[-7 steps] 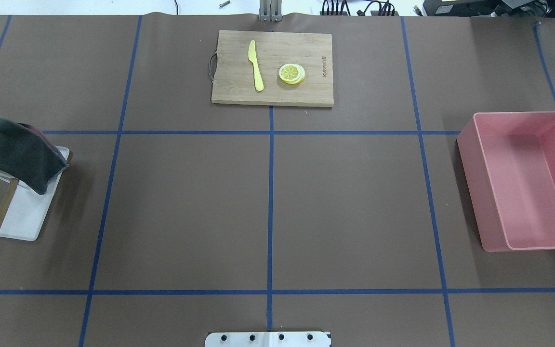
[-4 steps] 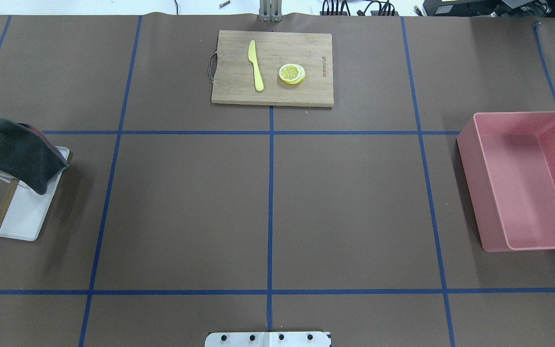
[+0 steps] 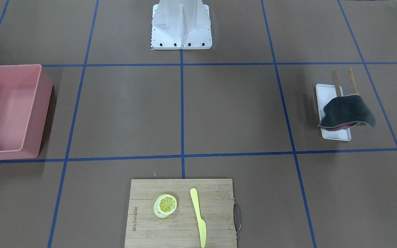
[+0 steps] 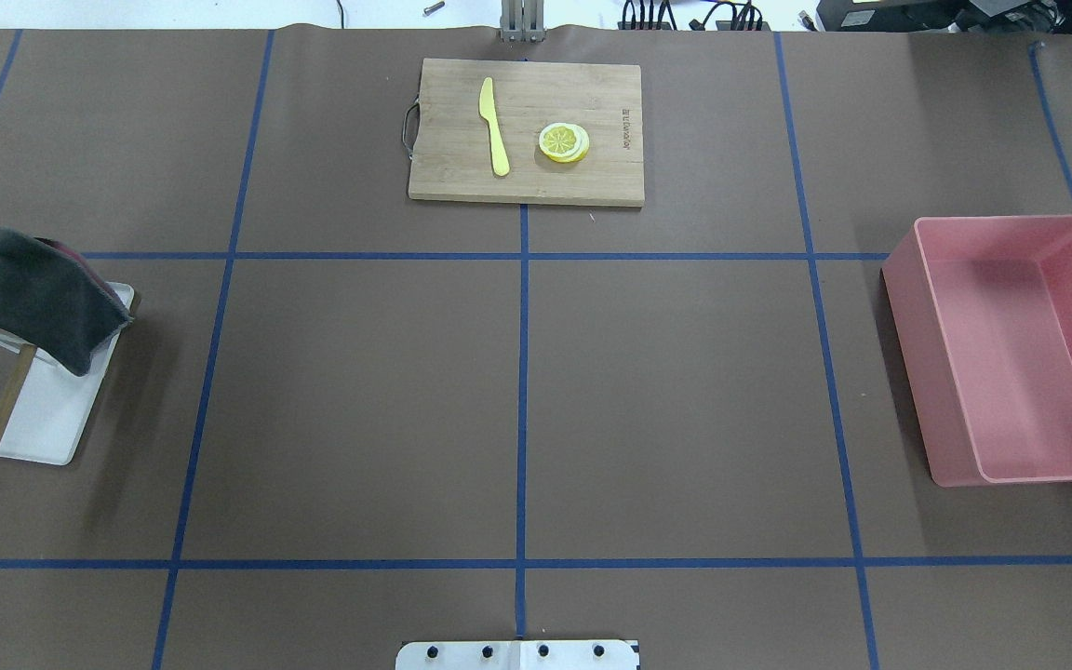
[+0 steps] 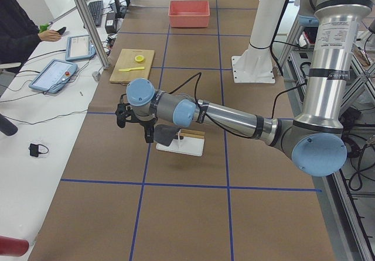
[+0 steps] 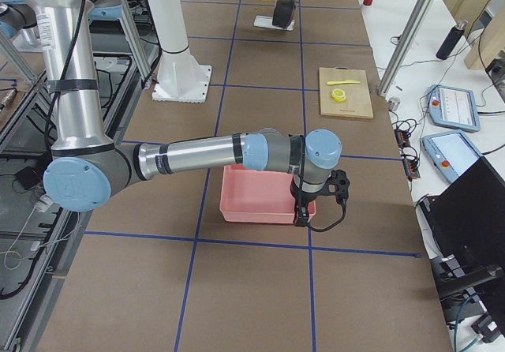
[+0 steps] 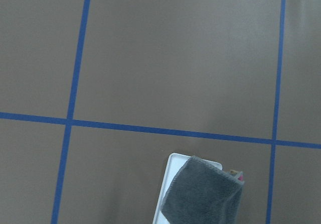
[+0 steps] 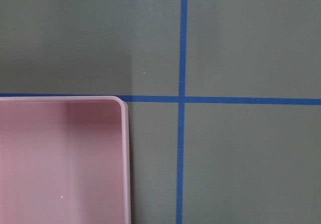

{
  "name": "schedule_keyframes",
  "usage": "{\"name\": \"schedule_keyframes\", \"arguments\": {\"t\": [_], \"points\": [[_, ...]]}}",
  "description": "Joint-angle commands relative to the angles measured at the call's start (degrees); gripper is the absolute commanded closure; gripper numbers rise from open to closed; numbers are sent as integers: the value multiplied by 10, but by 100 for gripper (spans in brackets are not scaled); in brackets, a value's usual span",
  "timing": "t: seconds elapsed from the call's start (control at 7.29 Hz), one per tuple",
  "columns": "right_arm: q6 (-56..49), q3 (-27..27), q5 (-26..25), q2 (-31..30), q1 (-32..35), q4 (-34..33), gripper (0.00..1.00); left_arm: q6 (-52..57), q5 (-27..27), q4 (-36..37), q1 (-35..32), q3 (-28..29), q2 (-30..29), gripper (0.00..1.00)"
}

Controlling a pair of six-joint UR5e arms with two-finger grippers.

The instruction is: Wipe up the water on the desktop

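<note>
The desktop (image 4: 359,400) is a matte brown surface with a grid of blue tape lines. I cannot make out any water on it. A dark grey cloth (image 4: 33,298) hangs over a wooden rack on a white tray (image 4: 47,419) at the left edge. The cloth also shows in the front view (image 3: 348,112) and the left wrist view (image 7: 200,199). My left gripper (image 5: 126,117) hovers beside the cloth. My right gripper (image 6: 302,210) hovers at the pink bin's (image 6: 264,194) outer corner. Both grippers are open.
A bamboo cutting board (image 4: 527,130) at the far middle carries a yellow knife (image 4: 494,126) and lemon slices (image 4: 564,141). The empty pink bin (image 4: 1011,349) stands at the right edge. The robot's base plate (image 4: 517,654) is at the near middle.
</note>
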Motion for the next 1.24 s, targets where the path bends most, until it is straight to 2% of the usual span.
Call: {"name": "schedule_keyframes", "arguments": {"t": [0.0, 0.41, 1.1], "points": [[0, 1, 4, -8, 0, 18, 0, -73, 11, -73, 60, 20, 0, 2], [3, 4, 10, -9, 0, 24, 0, -72, 29, -185, 64, 112, -4, 2], [3, 5, 16, -9, 0, 23, 0, -76, 29, -191, 97, 108, -8, 2]]}}
